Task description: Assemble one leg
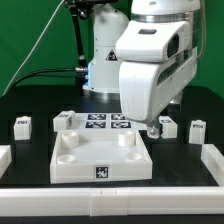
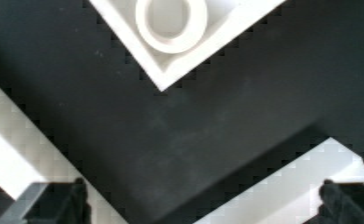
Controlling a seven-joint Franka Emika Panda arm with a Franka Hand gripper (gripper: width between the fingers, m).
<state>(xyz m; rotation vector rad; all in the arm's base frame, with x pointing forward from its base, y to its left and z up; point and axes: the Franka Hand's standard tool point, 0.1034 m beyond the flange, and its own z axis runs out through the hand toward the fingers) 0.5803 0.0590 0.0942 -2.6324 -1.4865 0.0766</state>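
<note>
Step in hand, by my reading: the reach for a leg, with none gripped yet. The pincer [image 2: 200, 206] is released. In the wrist view its dark fingertips [image 2: 51, 204] stand wide apart, with mostly bare black bench [image 2: 188, 130] between them. In the exterior view it hangs low by the far corner of the wide white square panel with round corner sockets [image 1: 100, 158], next to the thin white marker board [image 1: 105, 122].

Task thing: the nearest small chunky white plastic leg with a square tag [image 1: 168, 126] sits on the bench just beside the pincer, toward the exterior view's right. Others like it lie loose along the same row.

Next move, as I judge it: you must bring the pincer over that leg, centre the block between the fingers, lower, then clench.

Hard to make out:
- The arm's white body covers part of the pincer in the exterior view.
- The wrist view shows no leg, only one panel corner.
- White bands [image 2: 5, 140] at the wrist view's edges are cut off, and I cannot tell what they are.
</note>
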